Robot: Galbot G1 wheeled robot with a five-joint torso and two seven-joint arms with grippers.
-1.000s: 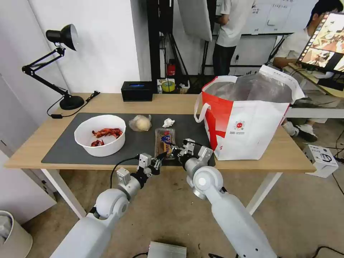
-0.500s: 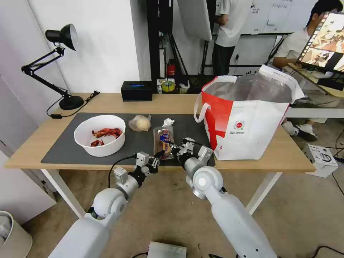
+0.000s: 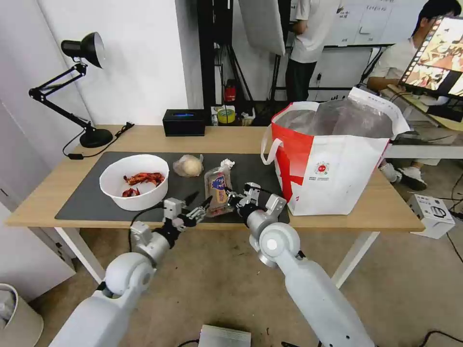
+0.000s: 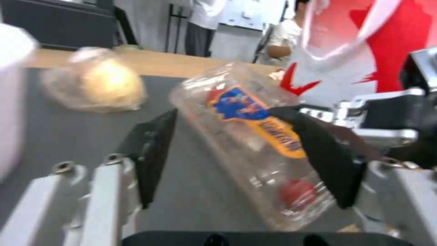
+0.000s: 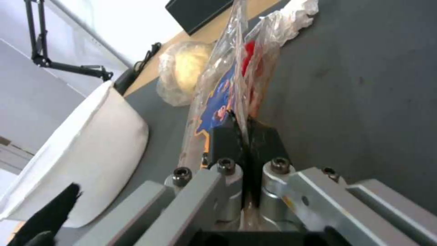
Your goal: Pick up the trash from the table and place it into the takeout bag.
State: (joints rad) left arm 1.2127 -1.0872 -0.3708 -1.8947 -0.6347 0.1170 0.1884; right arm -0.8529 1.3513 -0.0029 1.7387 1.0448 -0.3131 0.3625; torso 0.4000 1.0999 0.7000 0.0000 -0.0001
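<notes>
- Gripping the clear food tray [image 3: 216, 189] by its right edge, the right gripper [image 3: 232, 197] has its jaws clamped on it, tilting it above the dark mat [image 3: 87, 197].
- Left gripper [image 3: 198, 200] hovers just beside the tray, jaws apart.
- Takeout bag [image 3: 337, 178] stands on the surface to the right.

Look past the work and you see a plain white wall [image 3: 140, 58] on the left side of the room. A black desk lamp [image 3: 82, 48] with a jointed arm stands in front of it, its round base [image 3: 96, 138] resting near the far left corner and its cord [image 3: 103, 144] trailing beside it. In the middle, you see dark stands [image 3: 212, 53] and a tilted white panel [image 3: 263, 24]. Beyond them a whiteboard [image 3: 366, 21] hangs on the far wall. On the right you have a monitor [image 3: 436, 53] on a side desk [image 3: 424, 149]. The floor [image 3: 415, 284] is grey-brown, with a white box [image 3: 432, 214] lying on it.
</notes>
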